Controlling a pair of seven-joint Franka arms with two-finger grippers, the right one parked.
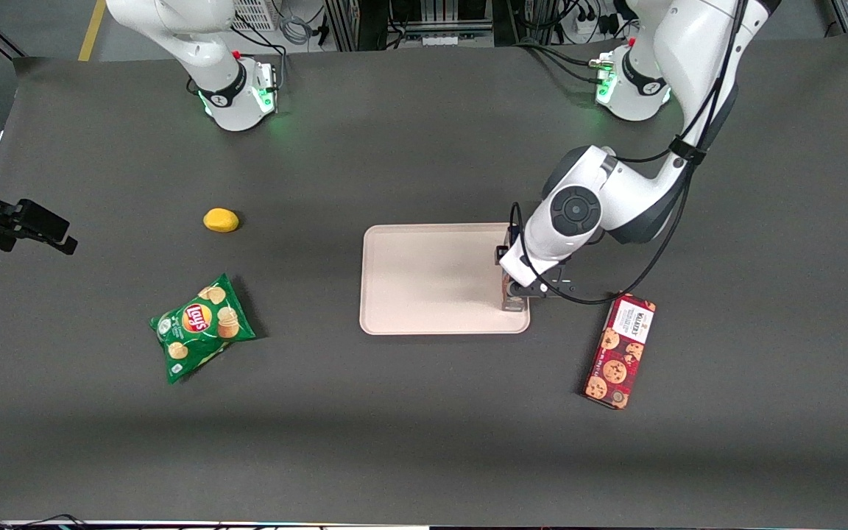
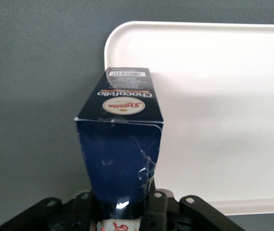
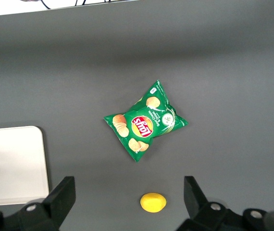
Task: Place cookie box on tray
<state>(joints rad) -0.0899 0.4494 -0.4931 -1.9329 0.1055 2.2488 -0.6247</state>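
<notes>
Gripper [image 2: 122,207] is clamped on the cookie box [image 2: 120,144], hanging over the tray [image 1: 424,280] at its edge toward the working arm, near the camera-side corner. Box's long axis runs out from the jaws along that edge, so it looks only just inside the rim.

I work over a wide table [image 1: 424,442] covered in a matte dark grey mat, evenly lit from above with soft shadows. My gripper [image 1: 516,291] hangs near its middle. Farther from the front camera than the table, grey floor shows a yellow line [image 1: 91,29] toward the parked arm's end, beside dark racks hung with cables [image 1: 424,22].
</notes>
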